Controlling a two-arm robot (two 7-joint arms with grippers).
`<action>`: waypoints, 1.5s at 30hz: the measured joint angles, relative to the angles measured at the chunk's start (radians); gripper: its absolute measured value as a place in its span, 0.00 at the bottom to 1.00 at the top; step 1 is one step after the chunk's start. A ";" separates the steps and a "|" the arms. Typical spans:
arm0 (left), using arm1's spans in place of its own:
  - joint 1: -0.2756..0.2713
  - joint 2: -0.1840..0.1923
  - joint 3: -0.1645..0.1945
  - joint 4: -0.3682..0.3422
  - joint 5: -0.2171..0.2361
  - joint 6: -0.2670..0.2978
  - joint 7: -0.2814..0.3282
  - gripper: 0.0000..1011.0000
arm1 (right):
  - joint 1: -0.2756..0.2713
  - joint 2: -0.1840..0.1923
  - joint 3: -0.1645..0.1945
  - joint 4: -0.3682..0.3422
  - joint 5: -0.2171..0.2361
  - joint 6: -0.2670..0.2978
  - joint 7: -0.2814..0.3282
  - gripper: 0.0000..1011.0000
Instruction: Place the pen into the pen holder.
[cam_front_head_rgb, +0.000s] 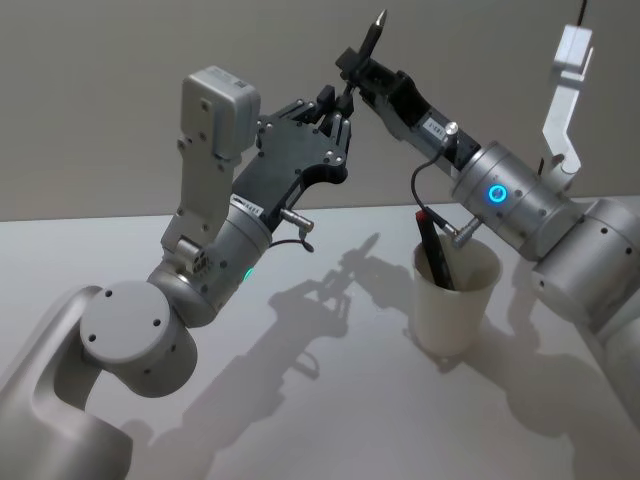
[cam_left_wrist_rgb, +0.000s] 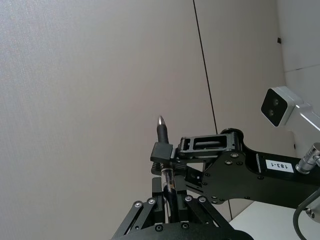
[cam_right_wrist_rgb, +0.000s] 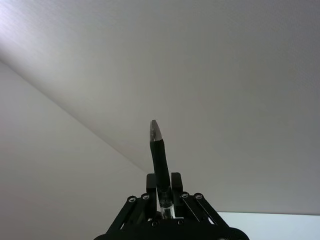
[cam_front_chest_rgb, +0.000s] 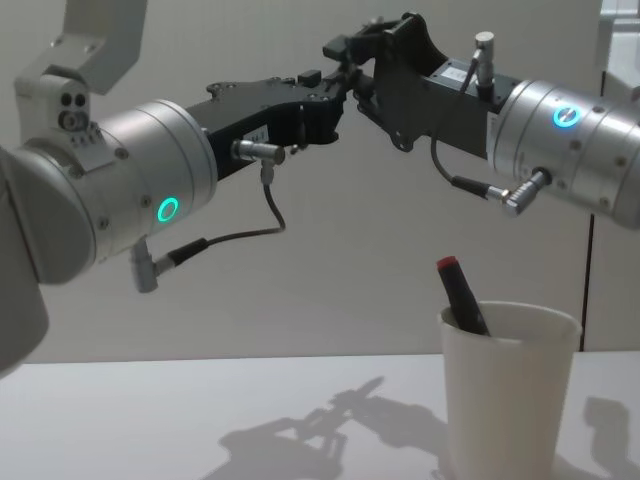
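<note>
Pen held high between both grippers, tip up, the cup below and to my right.

My right gripper (cam_front_head_rgb: 352, 68) pinches the pen (cam_front_head_rgb: 374, 34) near its upper part, while the left gripper (cam_front_head_rgb: 338, 118) has its fingers (cam_left_wrist_rgb: 187, 202) closed around the lower barrel. The pen's long axis stands nearly upright. The pen holder (cam_front_head_rgb: 456, 297) sits on the tabletop (cam_front_head_rgb: 330, 400) under my right arm, already holding a red-capped pen (cam_front_chest_rgb: 459, 292).

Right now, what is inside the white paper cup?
A dark pen with a red cap stands tilted inside the cup, leaning on its rim. Its lower end and the cup's bottom are hidden by the wall.
</note>
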 joint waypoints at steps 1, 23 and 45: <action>0.000 0.000 0.000 0.000 0.000 -0.001 0.000 0.15 | 0.000 0.000 0.000 0.000 0.000 0.000 -0.001 0.16; 0.000 0.000 0.000 0.000 0.000 0.000 0.000 0.37 | 0.000 0.000 -0.001 0.000 0.002 0.000 0.000 0.13; 0.000 0.000 0.000 0.000 0.000 0.000 0.000 0.99 | -0.015 0.044 0.027 -0.070 -0.034 -0.046 -0.036 0.13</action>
